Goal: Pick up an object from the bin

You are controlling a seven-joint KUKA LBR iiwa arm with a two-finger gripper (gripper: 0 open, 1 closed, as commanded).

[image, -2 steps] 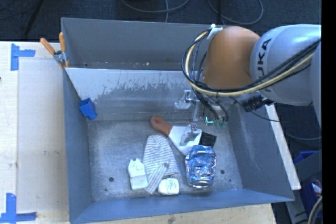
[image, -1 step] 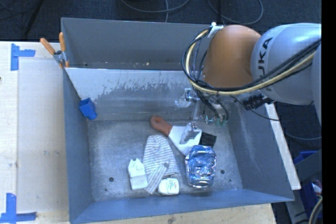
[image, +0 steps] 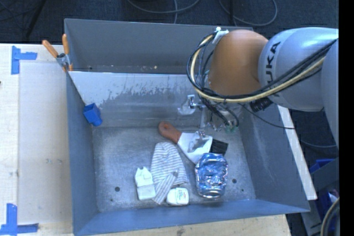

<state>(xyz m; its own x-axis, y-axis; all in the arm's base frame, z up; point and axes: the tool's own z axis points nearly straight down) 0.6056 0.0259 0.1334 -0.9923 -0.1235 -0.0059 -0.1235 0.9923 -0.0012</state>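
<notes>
My gripper (image: 212,118) hangs below the arm's orange cover, over the right middle of the bin. Directly under it lies a tool with a brown handle (image: 168,131) and a white head (image: 194,144). A small black piece (image: 219,146) lies just right of that head. In front of these sits a silver and blue drink can (image: 212,174). Whether the gripper touches the white head is hidden by its own body.
A striped grey cloth (image: 167,166) lies left of the drink can, with a white plug (image: 145,183) and a small white round thing (image: 178,196) at its front. A blue block (image: 92,114) rests against the left wall. The arm and its cables cover the bin's back right.
</notes>
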